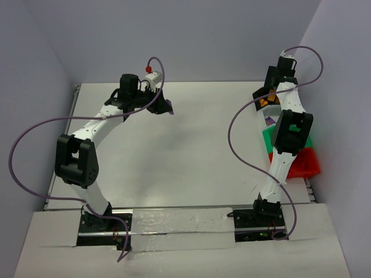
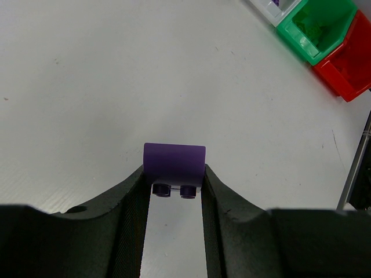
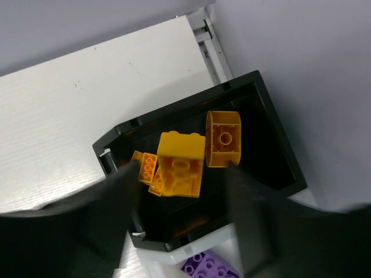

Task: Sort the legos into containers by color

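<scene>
My left gripper [image 2: 174, 185] is shut on a purple lego [image 2: 174, 162], held by its sides above the bare table; in the top view it sits at the far left-centre [image 1: 164, 106]. My right gripper [image 3: 181, 176] is open above the black container [image 3: 272, 124], its fingers wide apart and blurred. Inside that container lie orange-yellow legos: a big brick [image 3: 181, 156], a rounded hollow one [image 3: 224, 138] and small plates [image 3: 145, 167]. A purple lego [image 3: 208, 267] lies in the white container [image 3: 174, 258]. The green container [image 2: 316, 29] holds green pieces, and the red container [image 2: 348, 58] is beside it.
The containers stand in a row along the table's right edge, with the black one [image 1: 264, 97] farthest and the red one [image 1: 305, 165] nearest. The right arm hides most of the white and green ones in the top view. Grey walls close in the back and sides.
</scene>
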Controlling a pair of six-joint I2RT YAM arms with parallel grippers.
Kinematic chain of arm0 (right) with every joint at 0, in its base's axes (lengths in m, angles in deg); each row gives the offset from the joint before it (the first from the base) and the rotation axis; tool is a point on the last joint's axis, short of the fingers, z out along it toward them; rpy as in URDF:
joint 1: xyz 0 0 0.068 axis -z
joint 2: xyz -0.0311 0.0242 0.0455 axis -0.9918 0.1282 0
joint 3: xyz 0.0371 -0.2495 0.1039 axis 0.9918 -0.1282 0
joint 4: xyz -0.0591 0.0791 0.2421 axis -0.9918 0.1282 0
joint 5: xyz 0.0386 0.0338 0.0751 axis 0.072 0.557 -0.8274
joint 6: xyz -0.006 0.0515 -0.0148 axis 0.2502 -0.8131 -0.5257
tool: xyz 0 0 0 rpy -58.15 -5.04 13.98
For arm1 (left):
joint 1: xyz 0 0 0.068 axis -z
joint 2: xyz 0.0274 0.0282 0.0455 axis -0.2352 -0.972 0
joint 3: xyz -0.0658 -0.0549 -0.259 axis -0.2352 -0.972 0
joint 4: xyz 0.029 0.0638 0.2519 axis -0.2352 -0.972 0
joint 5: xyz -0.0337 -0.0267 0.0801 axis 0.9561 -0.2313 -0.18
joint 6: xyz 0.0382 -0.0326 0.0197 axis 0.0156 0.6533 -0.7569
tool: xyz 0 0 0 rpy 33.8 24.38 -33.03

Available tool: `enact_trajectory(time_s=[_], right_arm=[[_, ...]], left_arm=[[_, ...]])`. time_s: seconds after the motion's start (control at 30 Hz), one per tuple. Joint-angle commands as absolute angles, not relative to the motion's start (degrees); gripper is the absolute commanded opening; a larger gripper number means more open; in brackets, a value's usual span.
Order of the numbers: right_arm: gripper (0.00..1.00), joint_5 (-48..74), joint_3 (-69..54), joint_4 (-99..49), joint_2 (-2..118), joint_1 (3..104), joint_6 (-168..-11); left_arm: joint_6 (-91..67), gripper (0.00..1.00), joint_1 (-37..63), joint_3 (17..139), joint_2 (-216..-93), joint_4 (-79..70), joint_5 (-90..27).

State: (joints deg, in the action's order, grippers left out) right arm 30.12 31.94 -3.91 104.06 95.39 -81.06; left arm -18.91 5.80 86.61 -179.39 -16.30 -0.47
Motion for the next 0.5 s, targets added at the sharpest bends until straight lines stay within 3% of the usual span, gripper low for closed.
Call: enact_trajectory(time_s=[0.0, 0.07, 0.17, 0.27, 0.3, 0.33, 0.4, 0.47], right_arm=[[0.82, 31.62, 35.0, -4.3, 104.6, 95.64, -82.42], [0.95, 30.84, 34.73, -3.01, 103.25, 95.45, -84.36], [0.96, 24.99, 32.16, 0.26, 96.84, 94.86, -86.33], [0.96, 6.72, 26.87, 1.91, 88.42, 94.15, -86.34], [0.96, -4.77, 24.31, 2.76, 84.74, 93.49, -85.85], [0.96, -5.55, 24.14, 2.82, 84.49, 93.45, -85.82], [0.97, -18.99, 20.46, 6.04, 79.79, 90.0, -85.41], [0.97, -20.11, 17.58, 6.1, 76.94, 86.95, -84.98]], left_arm=[[-19.09, 0.0, 6.09, 89.08, -179.02, -15.07, -0.23], [-19.11, 0.0, 6.07, 88.82, -178.61, -14.61, 0.89], [-18.01, 0.0, 5.82, 88.15, -177.48, -13.51, 4.75], [-13.38, 0.0, 5.14, 87.09, -176.35, -10.09, 8.82], [-8.82, 0.0, 4.87, 85.61, -176.0, -8.27, 11.94], [-8.51, 0.0, 4.61, 84.46, -175.65, -6.61, 12.16], [3.12, 0.0, 3.71, 80.53, -174.3, 1.81, 17.19], [9.57, 0.0, 3.17, 75.79, -173.61, 10.92, 18.42]])
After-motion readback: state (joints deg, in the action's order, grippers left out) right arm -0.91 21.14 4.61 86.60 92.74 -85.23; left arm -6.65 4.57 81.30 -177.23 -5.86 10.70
